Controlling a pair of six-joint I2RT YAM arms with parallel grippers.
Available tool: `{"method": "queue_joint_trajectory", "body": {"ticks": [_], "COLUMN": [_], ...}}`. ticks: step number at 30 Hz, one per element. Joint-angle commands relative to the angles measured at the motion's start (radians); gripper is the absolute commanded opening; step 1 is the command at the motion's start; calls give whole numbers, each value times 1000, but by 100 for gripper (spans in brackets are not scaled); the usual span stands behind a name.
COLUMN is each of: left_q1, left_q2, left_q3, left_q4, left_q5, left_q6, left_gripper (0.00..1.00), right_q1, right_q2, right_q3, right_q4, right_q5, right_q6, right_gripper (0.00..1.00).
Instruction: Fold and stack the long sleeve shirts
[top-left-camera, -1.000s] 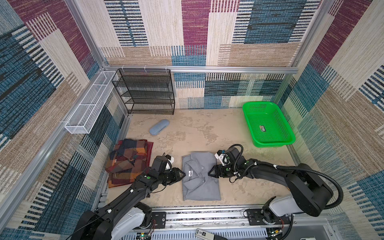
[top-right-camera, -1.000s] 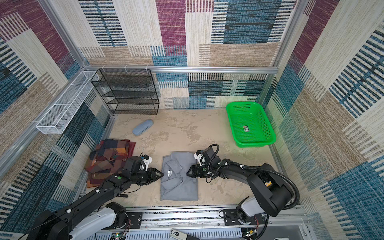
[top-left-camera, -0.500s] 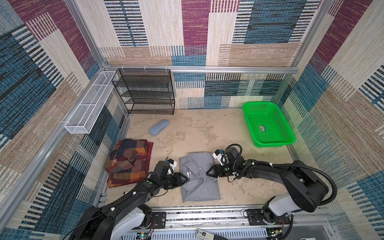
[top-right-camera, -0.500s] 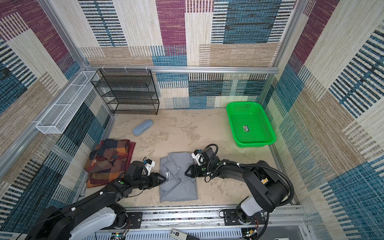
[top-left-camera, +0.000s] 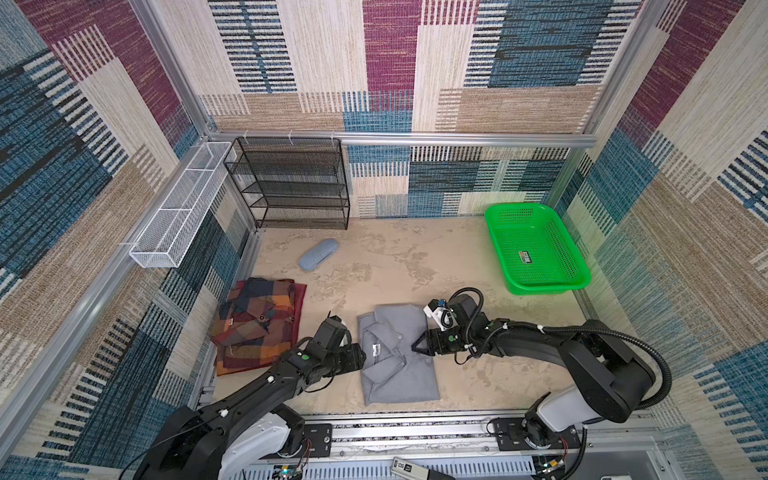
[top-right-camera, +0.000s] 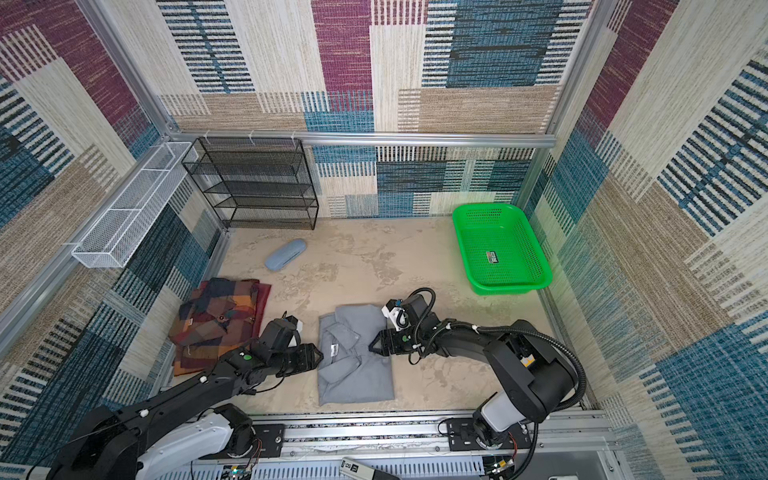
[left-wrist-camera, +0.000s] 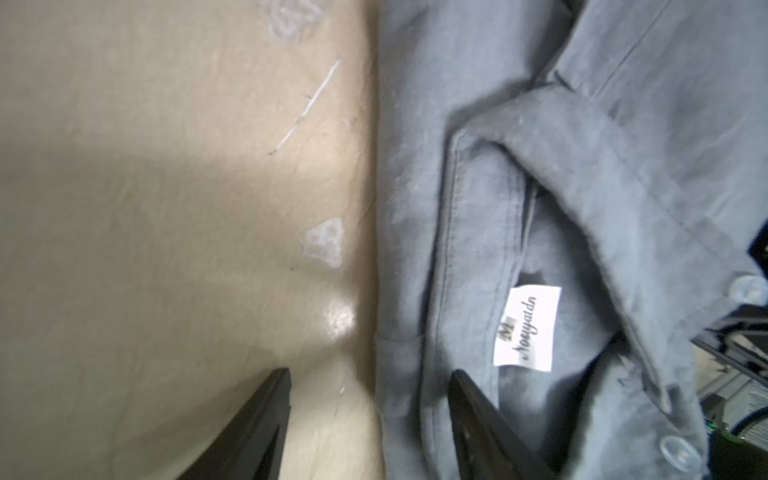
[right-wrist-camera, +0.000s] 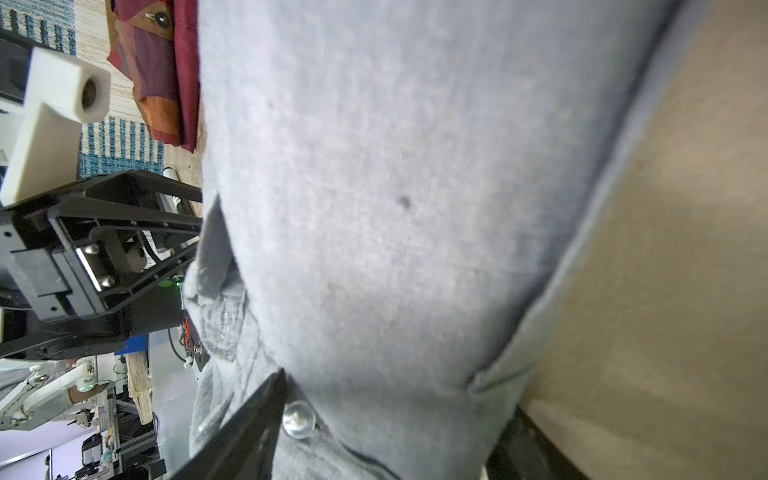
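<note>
Left wrist: grey shirt (left-wrist-camera: 478, 187) edge between parted fingers (left-wrist-camera: 257, 432)

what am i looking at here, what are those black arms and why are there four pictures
Those are two robot arms, each ending in a two-fingered hand. Two pictures look down from above and are nearly alike. The other two come from cameras on the wrists, close up. On the sandy table lie a folded grey shirt, a folded plaid shirt to its left, a blue-grey case and a green basket. The left hand and right hand sit open at the grey shirt's sides, and neither seems to grip it.
</note>
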Motion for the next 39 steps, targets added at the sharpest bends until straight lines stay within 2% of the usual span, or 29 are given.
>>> {"method": "queue_joint_trajectory", "body": {"ticks": [1,5,8,10,13,16,17,19,20,23,26,28,34,36,39], "left_q1": [-27,-59,-93,-102,-102,-99,-96,-80,-61,-3,117,211,476,566,633], "left_q2": [28,78,107,128,130,90,68,17,-10,-78,-118,-122,-77,-47,-31], "left_q3": [11,-8,-33,-37,-21,27,41,71,98,209,301,371,662,711,711], "left_q4": [9,112,181,196,199,115,90,45,12,-115,-233,-327,-621,-673,-661], "left_q5": [-35,11,19,27,45,5,-6,-20,-14,3,62,109,135,89,-13], "left_q6": [9,-37,-65,-77,-72,-41,-38,-23,-12,39,115,174,382,421,432], "left_gripper": [65,63,58,50,25,4,0,0,0,0,0,0,0,0,0], "right_q1": [2,18,47,71,106,133,141,155,164,196,247,272,347,365,382], "right_q2": [10,42,75,95,122,141,142,143,137,133,163,224,480,571,692], "right_q3": [-2,-7,-7,4,21,47,58,89,108,224,403,528,941,1079,1225], "right_q4": [-35,6,45,61,96,127,141,154,165,166,126,117,35,9,4], "right_q5": [-1,-25,-36,-36,-42,-31,-31,-21,-12,3,53,38,13,18,2], "right_q6": [2,22,42,51,70,95,106,123,140,179,184,193,211,220,244], "right_gripper": [72,68,59,54,44,25,20,5,0,0,0,0,0,0,0]}}
